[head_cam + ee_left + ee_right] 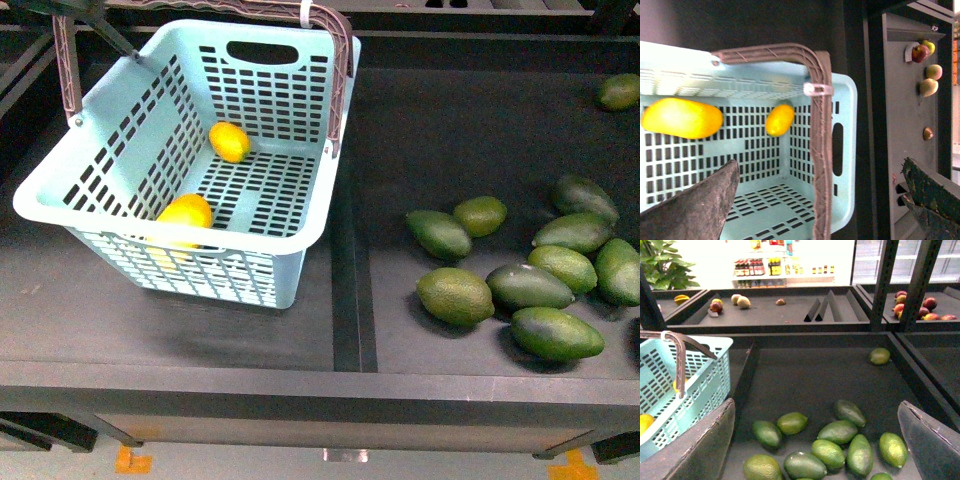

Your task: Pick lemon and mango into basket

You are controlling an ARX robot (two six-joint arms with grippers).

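Note:
The teal basket (pixel 240 275) stands tilted in the left bin, its brown handle (pixel 340 70) swung toward the back. Inside it lie the small yellow lemon (pixel 230 141) near the far wall and the bigger yellow-orange mango (pixel 185 215) against the near wall. From the left wrist view, my left gripper (pixel 820 167) hangs open above the basket (pixel 845 100), over its handle (pixel 822 125), holding nothing; the mango (pixel 682 118) and lemon (pixel 779 120) lie below. My right gripper (pixel 816 407) is open over the green fruits, with the basket (pixel 700 375) off to its side.
Several dark green oval fruits (pixel 455 295) lie scattered in the right bin, one more (pixel 620 91) at the far right. A raised black divider (pixel 345 280) separates the two bins. Farther shelves hold red apples (pixel 920 305) and other fruit (pixel 740 301).

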